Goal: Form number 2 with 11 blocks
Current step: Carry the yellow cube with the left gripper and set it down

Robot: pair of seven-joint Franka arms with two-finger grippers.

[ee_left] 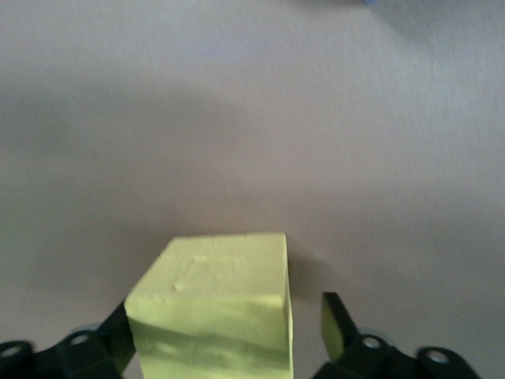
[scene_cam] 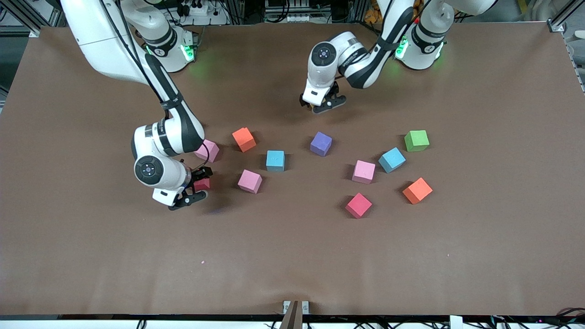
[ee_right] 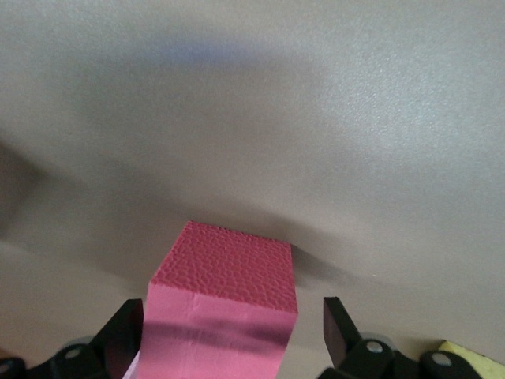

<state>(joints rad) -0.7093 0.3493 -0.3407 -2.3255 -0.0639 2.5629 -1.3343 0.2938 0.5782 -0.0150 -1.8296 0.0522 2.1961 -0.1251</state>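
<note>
You are at the gathering step, no digit begun: the left gripper [ee_left: 225, 347] straddles the yellow cube [ee_left: 213, 312] with jaws not yet seated, the right gripper [scene_cam: 195, 185] stands wide around a red cube [scene_cam: 201, 184] beside the pink cube [scene_cam: 250, 181]; next, close squarely.

Both arms reach low over the table; the left gripper [scene_cam: 323, 102] and right gripper [scene_cam: 195, 185] each stand with jaws apart

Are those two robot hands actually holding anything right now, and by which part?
Nothing is gripped yet. The left end effector flanks the yellow cube's side faces, the right end effector the red cube's, with gaps showing.
</note>
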